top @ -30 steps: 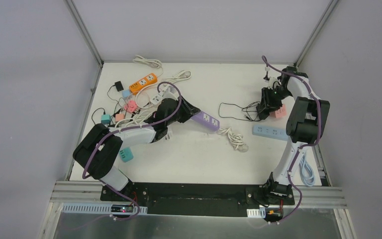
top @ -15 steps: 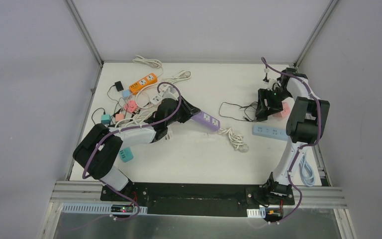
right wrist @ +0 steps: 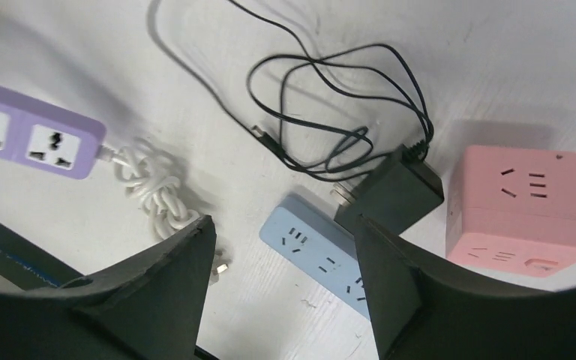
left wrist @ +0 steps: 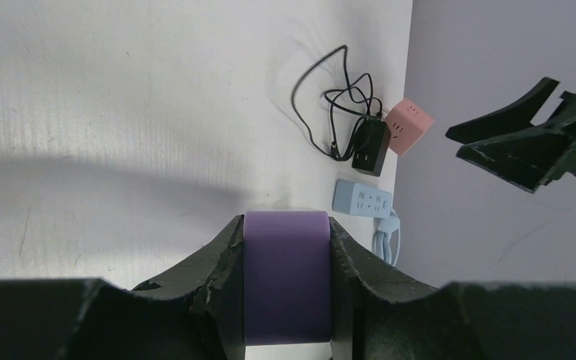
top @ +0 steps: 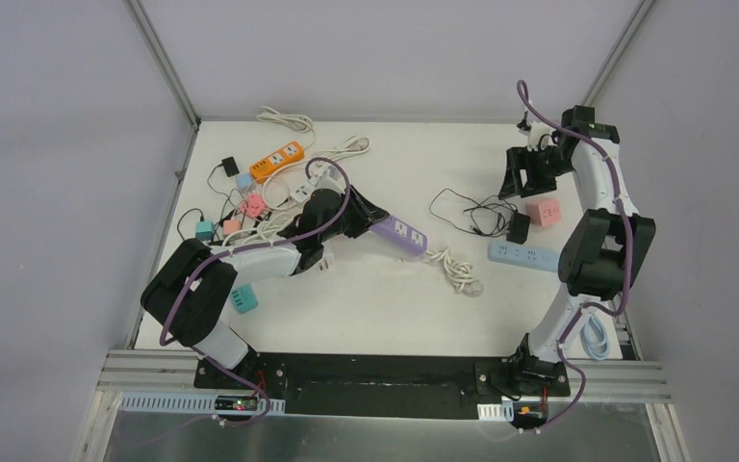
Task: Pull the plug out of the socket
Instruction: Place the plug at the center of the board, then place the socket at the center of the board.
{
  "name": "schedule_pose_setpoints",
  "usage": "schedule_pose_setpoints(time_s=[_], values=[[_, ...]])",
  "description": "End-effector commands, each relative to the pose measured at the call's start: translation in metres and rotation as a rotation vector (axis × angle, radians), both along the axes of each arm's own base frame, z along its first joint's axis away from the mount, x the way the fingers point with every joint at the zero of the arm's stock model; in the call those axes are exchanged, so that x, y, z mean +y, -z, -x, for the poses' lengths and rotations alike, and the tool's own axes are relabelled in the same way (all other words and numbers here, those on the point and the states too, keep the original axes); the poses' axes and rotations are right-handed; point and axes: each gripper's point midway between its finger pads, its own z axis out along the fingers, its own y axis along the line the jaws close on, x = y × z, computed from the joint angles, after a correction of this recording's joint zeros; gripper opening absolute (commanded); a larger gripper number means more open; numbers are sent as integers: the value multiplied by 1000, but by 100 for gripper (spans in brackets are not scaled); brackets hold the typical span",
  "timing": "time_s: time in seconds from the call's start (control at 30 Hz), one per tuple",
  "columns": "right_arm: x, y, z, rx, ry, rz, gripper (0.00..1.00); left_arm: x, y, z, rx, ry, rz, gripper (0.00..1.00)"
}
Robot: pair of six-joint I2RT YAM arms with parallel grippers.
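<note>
The black plug (right wrist: 397, 191) lies loose on the table with its metal prongs showing, just left of the pink cube socket (right wrist: 521, 210) and out of it. From above, the plug (top: 519, 227) sits below-left of the socket (top: 542, 212). My right gripper (right wrist: 285, 247) is open and holds nothing; it hangs above them, toward the far right corner (top: 522, 173). My left gripper (left wrist: 286, 251) is shut on the end of the purple power strip (left wrist: 286, 292), held up over mid-table (top: 396, 234).
A light blue power strip (top: 522, 255) lies just near of the plug, whose thin black cable (top: 467, 210) loops to the left. A knotted white cord (top: 457, 269) trails from the purple strip. Several more strips, cubes and cords clutter the far left (top: 269, 183).
My right gripper has opened, let go of the black plug, and lifted back toward the far corner. The plug now lies on the table apart from the pink socket. The left arm is unmoved.
</note>
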Motion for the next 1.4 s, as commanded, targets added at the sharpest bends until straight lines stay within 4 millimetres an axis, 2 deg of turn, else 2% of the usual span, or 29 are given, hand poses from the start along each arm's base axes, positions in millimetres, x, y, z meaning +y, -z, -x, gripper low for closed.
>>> schedule_pose_setpoints(time_s=[0.0,0.17,0.3,0.37,0.43,0.57,0.73,0.8,0.87,1.07,1.37], values=[[28,-54,8,-130,-127,-104,71,-15,-55,-6,-108,57,142,0],[52,-77,17,-196,-216,-175,71,-17,-60,-5,-107,88,160,0],[85,-94,31,-253,-334,-296,70,-18,-68,-5,-106,116,192,0],[108,-99,46,-283,-432,-404,70,-20,-71,-4,-104,138,207,0],[132,-104,69,-352,-583,-516,69,-23,-74,-2,-102,167,218,0],[161,-92,115,-471,-897,-549,78,-31,-78,3,-92,224,235,0],[182,-62,135,-388,-1042,-463,78,-41,-85,6,-70,284,268,0],[188,-53,134,-365,-1058,-407,78,-45,-85,7,-54,305,281,0],[194,-45,125,-367,-1050,-346,78,-48,-84,7,-35,318,297,0],[205,-38,95,-332,-893,-231,78,-54,-84,9,-2,348,321,0],[213,-14,96,-294,-860,-126,79,-55,-83,5,27,333,345,0]])
